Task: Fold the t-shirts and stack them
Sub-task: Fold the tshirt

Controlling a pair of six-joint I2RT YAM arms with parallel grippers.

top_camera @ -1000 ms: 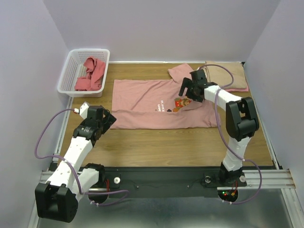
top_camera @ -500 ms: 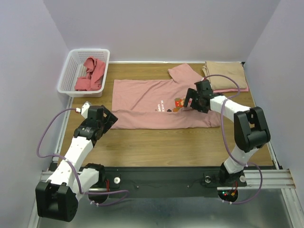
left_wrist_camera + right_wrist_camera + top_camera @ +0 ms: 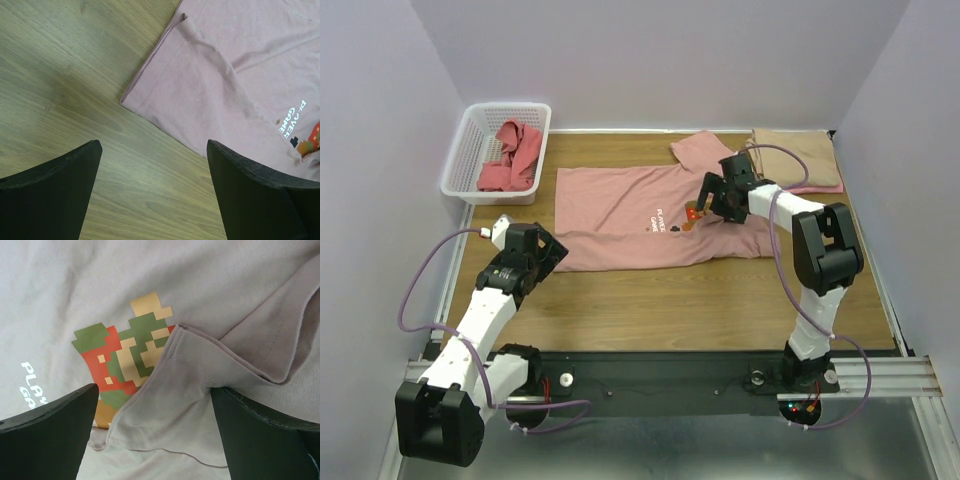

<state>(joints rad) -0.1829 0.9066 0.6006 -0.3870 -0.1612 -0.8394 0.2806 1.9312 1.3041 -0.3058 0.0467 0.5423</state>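
Cloth is covering the middle of the wooden table [image 3: 670, 300]: the dusty pink t-shirt [image 3: 620, 215] is lying there spread out, with its hem toward the left, its collar end toward the right and its printed chest facing up. The right gripper [image 3: 708, 203] is hanging low over the chest print, on the right part of this shirt. In the right wrist view its fingers [image 3: 50, 435] are standing wide apart, and nothing is being pinched between them. Under the gap, a folded flap [image 3: 185, 375] of the same pink fabric is lying across part of the pixel character [image 3: 125, 355], which is showing red, green and yellow blocks.

The left gripper [image 3: 550, 250] is hovering at the near left corner of the shirt, just beside the hem. Its jaws are also spread wide and are holding nothing. In the left wrist view the hem corner [image 3: 125, 100] is lying flat on the wood ahead of the fingertips, and the white text [image 3: 292, 120] is showing further along the cloth.

At the far left the white basket [image 3: 460, 165] is holding the coral-red t-shirt [image 3: 512, 155], crumpled in a heap. The tan t-shirt [image 3: 800, 160] is lying folded flat at the far right corner of the table — near the pink sleeve and well apart from the basket.
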